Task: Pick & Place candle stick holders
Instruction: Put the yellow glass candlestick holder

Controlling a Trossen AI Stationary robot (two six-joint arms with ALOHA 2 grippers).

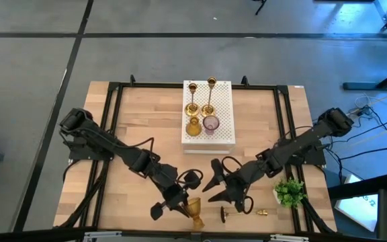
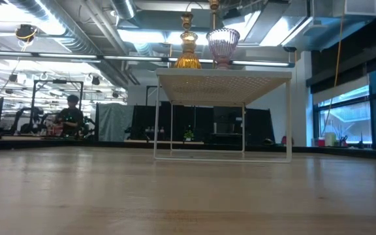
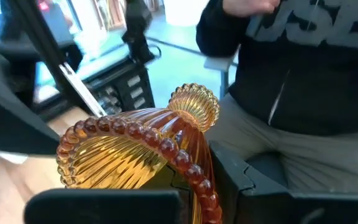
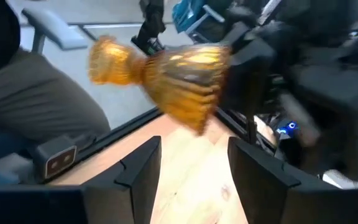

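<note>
My left claw (image 1: pixel 180 204) is clamped on an amber glass holder (image 1: pixel 195 214) at the bench's (image 1: pixel 140 121) six o'clock edge; my right claw (image 1: pixel 215 183), fingers apart, waits at its three o'clock.

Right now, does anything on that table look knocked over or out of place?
Yes. A brass candlestick lies on its side near the table's front edge, close to the green plant. The left tool holds an amber glass holder tipped over, not upright. Four holders on the white perforated box stand neatly.
</note>
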